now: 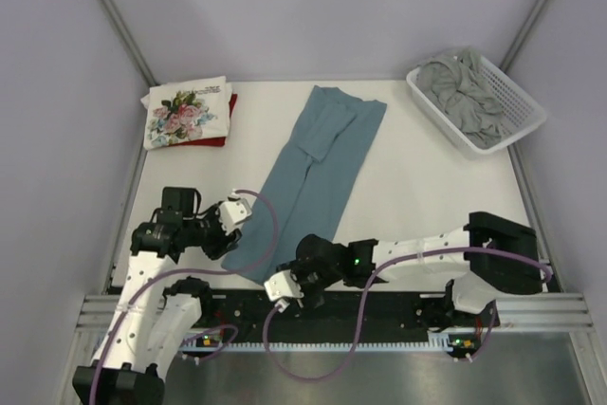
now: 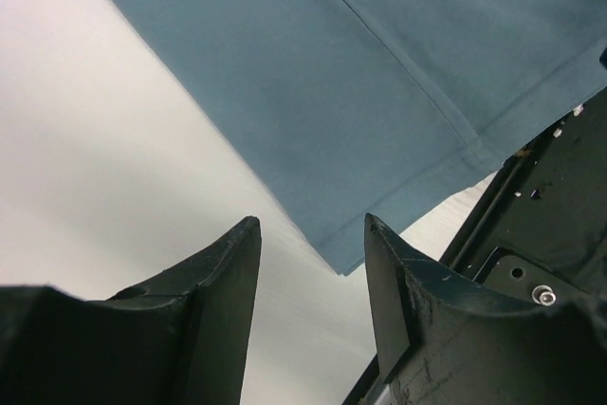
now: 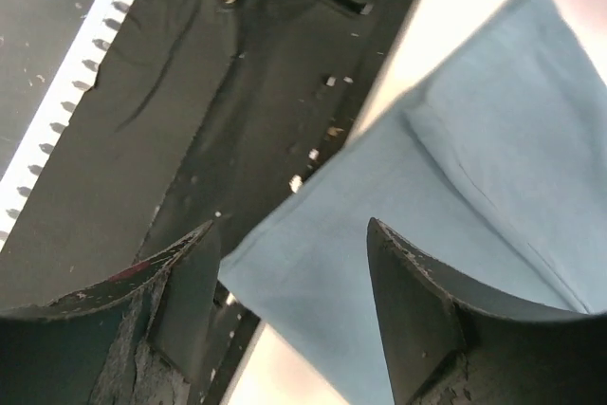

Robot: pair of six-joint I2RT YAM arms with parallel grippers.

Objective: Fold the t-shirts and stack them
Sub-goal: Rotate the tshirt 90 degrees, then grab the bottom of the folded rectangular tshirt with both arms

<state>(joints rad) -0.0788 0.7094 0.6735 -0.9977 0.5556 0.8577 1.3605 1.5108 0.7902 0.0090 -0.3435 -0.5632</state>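
One smooth teal-blue t-shirt [image 1: 318, 168], long flat folded strip

Left arm [image 1: 156, 234] rises from its base at the near left corner of the table [image 1: 427, 168], elbow folded, wrist turned right, with the left gripper [image 2: 311, 227] low over the surface and its jaws parted. Right arm [image 1: 427, 255] stretches leftward along the near edge, forearm almost level and wrist tipped down toward that edge, with the right gripper [image 3: 291, 227] jaws parted too. The grippers are near each other at mid near edge, not touching.
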